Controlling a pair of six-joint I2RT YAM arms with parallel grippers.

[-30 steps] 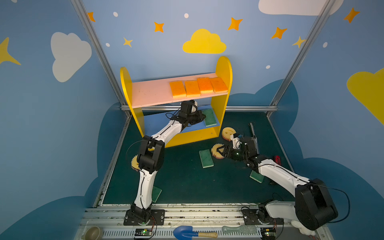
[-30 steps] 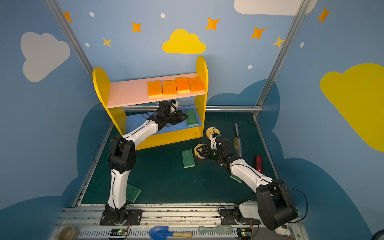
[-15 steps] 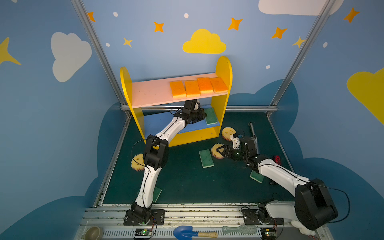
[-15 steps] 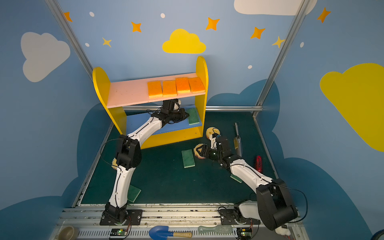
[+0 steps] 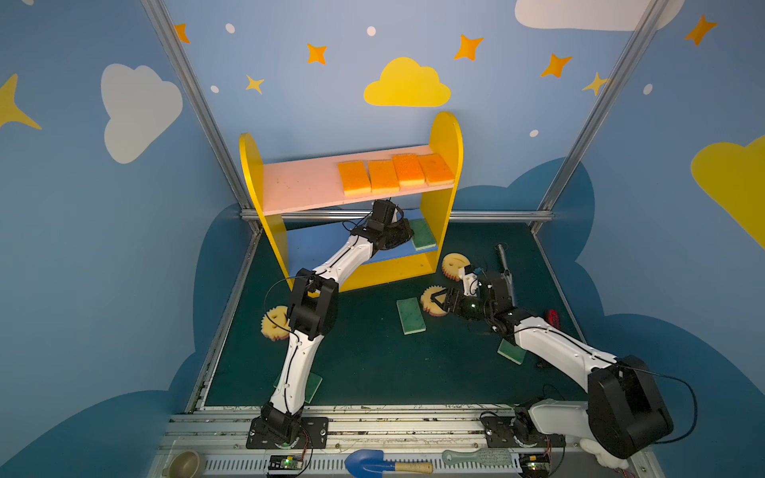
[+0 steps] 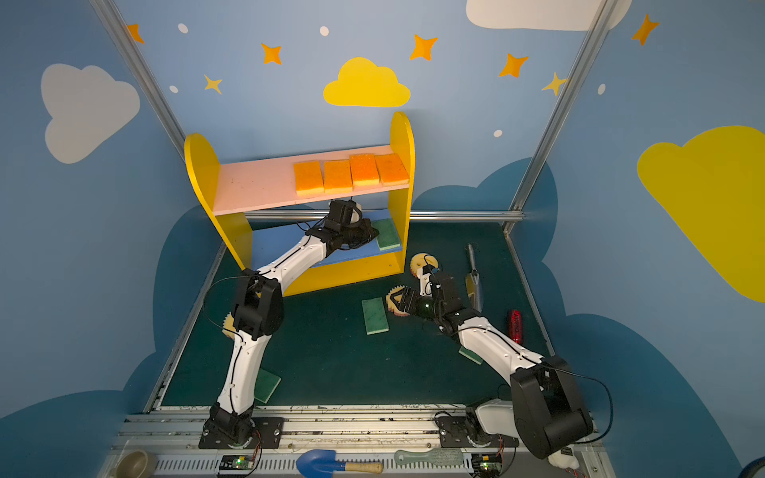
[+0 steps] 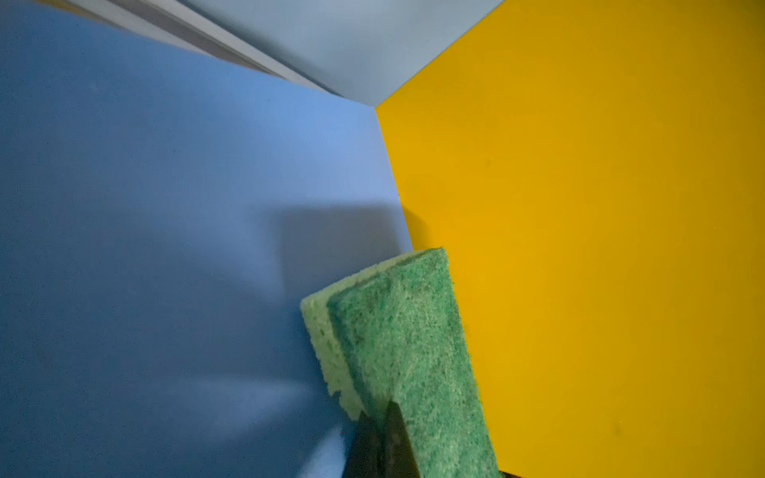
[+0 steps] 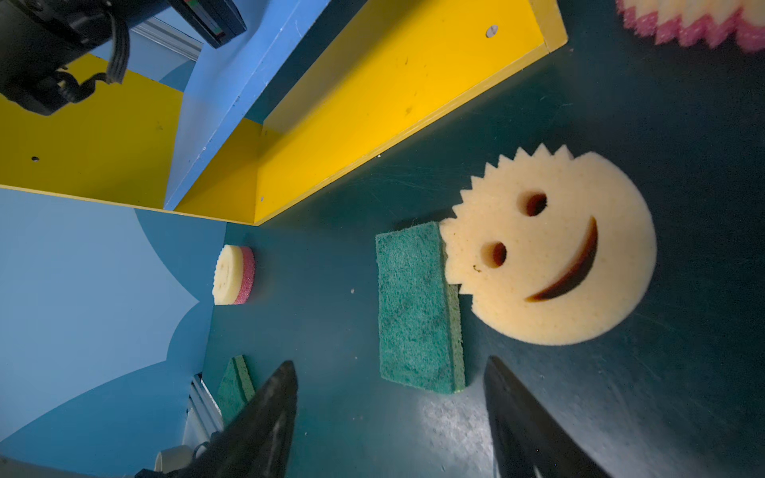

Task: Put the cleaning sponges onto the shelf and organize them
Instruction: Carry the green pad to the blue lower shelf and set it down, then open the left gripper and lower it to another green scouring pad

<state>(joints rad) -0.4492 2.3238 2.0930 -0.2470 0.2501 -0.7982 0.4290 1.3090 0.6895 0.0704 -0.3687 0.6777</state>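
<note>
Four orange sponges [image 5: 383, 176] shelved; left pincer [image 7: 378, 443] (shut, empty) pushes against green sponge [image 7: 405, 339].

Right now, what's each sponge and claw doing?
Left gripper: shut, empty, against a green sponge on the blue board.
Right gripper: open, empty, above the floor.
Orange sponges: four in a row on the pink board.
Other green sponges: three on the floor.
Smiley sponges: three on the floor, one touching one of those.
</note>
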